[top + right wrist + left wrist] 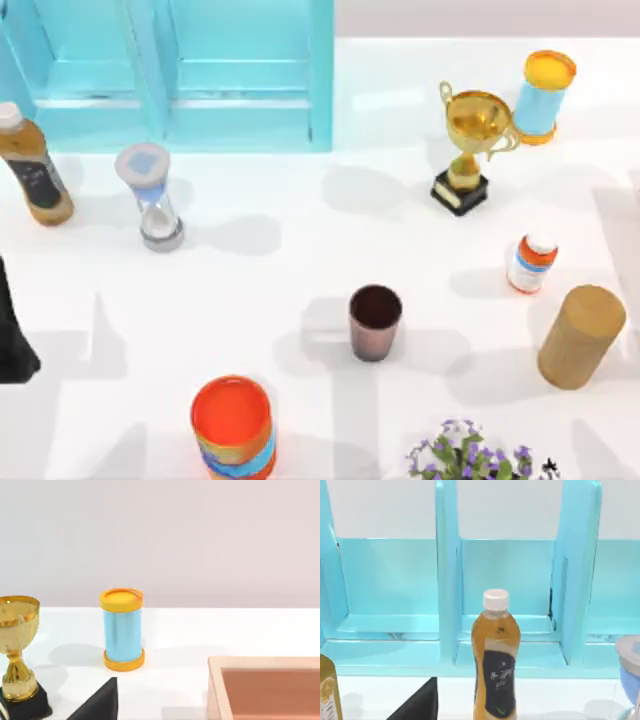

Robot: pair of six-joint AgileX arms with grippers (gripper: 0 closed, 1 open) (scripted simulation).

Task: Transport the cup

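Black at the top view's left edge, the left arm point(14, 345) sits parked well to the left of the cup point(375, 322), and I cannot tell how its end effector stands; nothing has hold of the cup. The ribbed brownish-pink cup stands upright and alone on the white table point(260, 290), the landmark for the rest: the gold trophy point(468, 150) beyond it to the right, the orange-topped can point(233, 428) nearer and to its left, the hourglass point(152, 196) farther left, the wooden cylinder point(581, 336) to its right.

tea bottle point(495, 655) upright | before blue shelf point(445, 580) | white cap
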